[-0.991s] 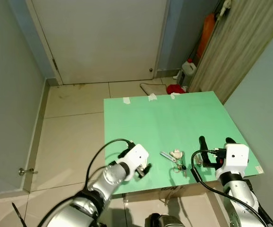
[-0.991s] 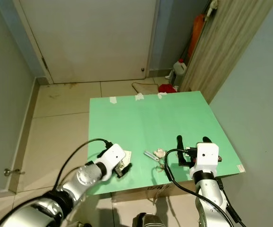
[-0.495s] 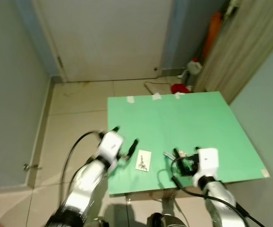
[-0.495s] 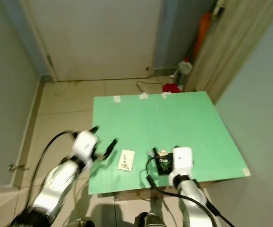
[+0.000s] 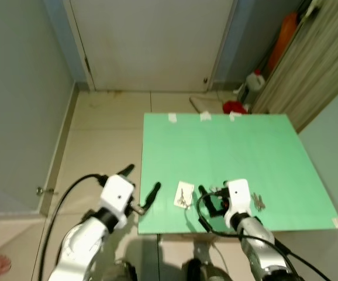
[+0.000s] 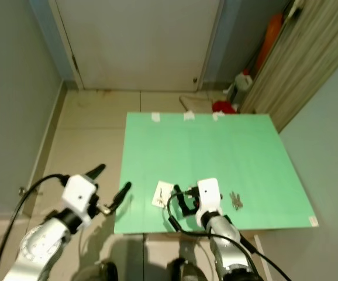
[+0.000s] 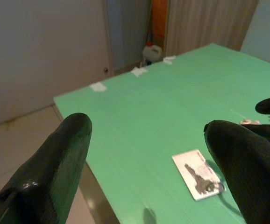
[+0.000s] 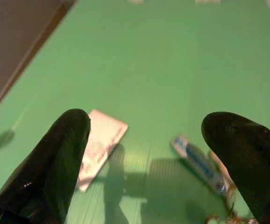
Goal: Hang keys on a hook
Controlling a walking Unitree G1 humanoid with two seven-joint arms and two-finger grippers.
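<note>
A green table (image 5: 239, 146) stands on a tiled floor (image 5: 104, 134) in front of a closed white door (image 5: 151, 41); it serves as the reference for all positions below. The left gripper (image 5: 142, 184) hangs over the table's near left corner, its two black fingers (image 7: 55, 158) spread wide apart and holding nothing. The right gripper (image 5: 207, 197) sits low over the table's near edge, roughly at mid-width, jaws likewise apart and empty; beneath its fingers (image 8: 55, 158) lies a blue-tagged key piece (image 8: 195, 161) on the green surface. A small white card (image 5: 183, 194) with a dark key-like object on it lies flat on the table near the front edge, between the two grippers. A small bunch of keys (image 5: 257, 201) lies on the table just right of the right gripper's wrist, close to the near edge. Three strips of white tape (image 5: 202, 117) mark the table's far edge; beyond the far right corner stand a white jug (image 5: 254, 80) and an orange item (image 5: 285, 35); a red object (image 5: 234, 107) lies there on the floor.
</note>
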